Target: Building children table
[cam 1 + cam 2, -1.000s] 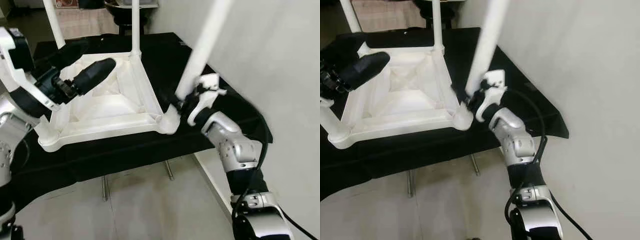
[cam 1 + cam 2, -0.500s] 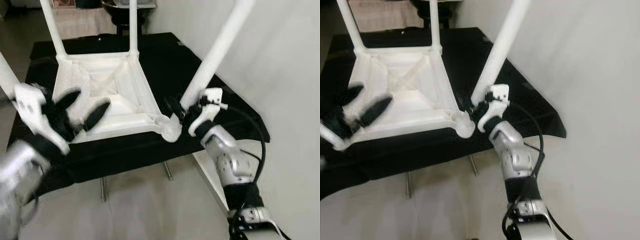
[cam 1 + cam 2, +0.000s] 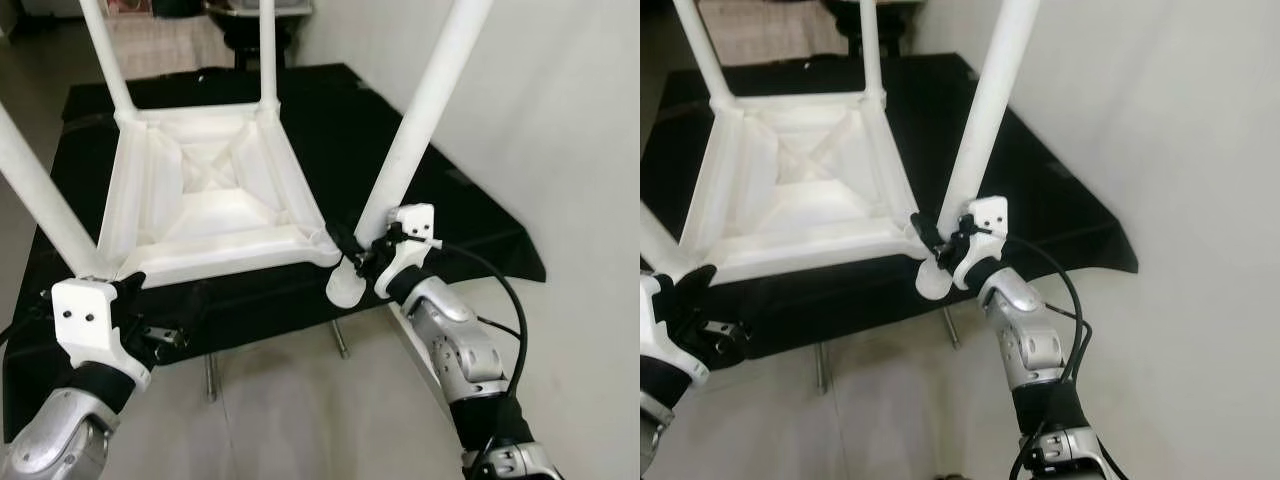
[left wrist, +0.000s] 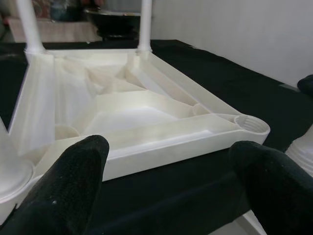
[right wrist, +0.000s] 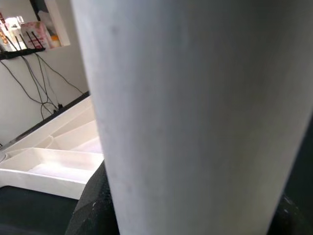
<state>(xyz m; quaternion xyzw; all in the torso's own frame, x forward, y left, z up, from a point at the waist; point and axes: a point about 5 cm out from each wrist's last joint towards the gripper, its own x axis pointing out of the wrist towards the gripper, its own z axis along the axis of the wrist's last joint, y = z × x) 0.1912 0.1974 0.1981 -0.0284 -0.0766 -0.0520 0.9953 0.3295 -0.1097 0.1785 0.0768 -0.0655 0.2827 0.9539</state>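
The children table [image 3: 215,195] lies upside down on the black surface [image 3: 460,215]. The right gripper [image 3: 362,252] apparently clasps a loose leg [image 3: 415,125] beside its near-right corner socket. The left gripper [image 4: 166,186] hangs unclenched off the near edge.

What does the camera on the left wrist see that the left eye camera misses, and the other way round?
The left wrist view looks close and low across the underside of the upturned white table top and shows the empty round corner socket in detail, framed by the left gripper's two spread black fingers. The left eye view takes in the wider scene: the right gripper closed on a loose white leg whose foot sits beside that corner, plus the grey floor and pale wall. Both show the table top, the legs already standing in it and the black cloth.
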